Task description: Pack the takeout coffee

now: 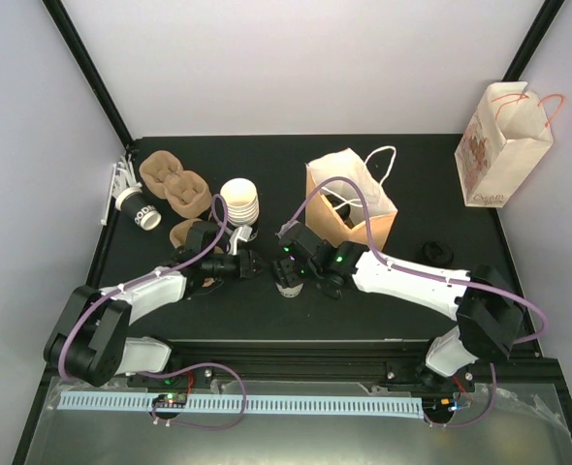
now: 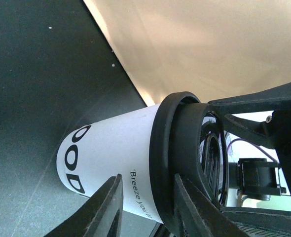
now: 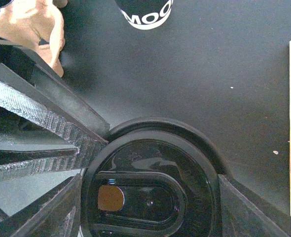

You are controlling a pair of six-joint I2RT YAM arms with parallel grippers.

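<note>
Your left gripper (image 2: 146, 197) sits part open just beside the white paper cup with the black plastic lid (image 2: 116, 158), holding nothing. The cup stands on the black table (image 1: 267, 320) near the brown paper bag (image 1: 368, 218), and your right gripper (image 3: 160, 173) is clamped across its lid.

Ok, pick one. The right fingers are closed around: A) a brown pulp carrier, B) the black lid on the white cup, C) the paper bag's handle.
B: the right wrist view shows the right fingers either side of the black lid, which caps the white cup.
</note>
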